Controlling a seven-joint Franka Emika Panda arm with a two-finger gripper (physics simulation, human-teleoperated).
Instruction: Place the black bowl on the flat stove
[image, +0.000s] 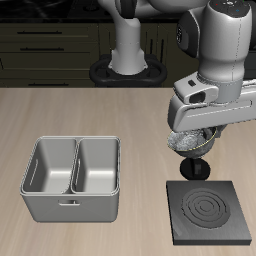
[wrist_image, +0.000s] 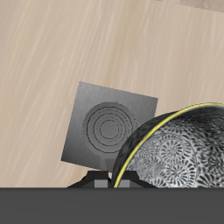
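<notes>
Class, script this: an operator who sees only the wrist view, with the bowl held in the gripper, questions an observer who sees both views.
Operator: Where is the bowl relative to the stove?
Observer: The bowl, in the gripper, hangs farther back than the stove, not over it.
Operator: Is anything else on the table?
Observer: A two-part metal basin stands beside the stove, apart from it.

The arm (image: 215, 45) is glossy white with rounded grey-black joint sections. Its white base column (image: 128, 40) stands on a black round foot (image: 128, 74). The hand (image: 215, 100) is a pale grey block.
</notes>
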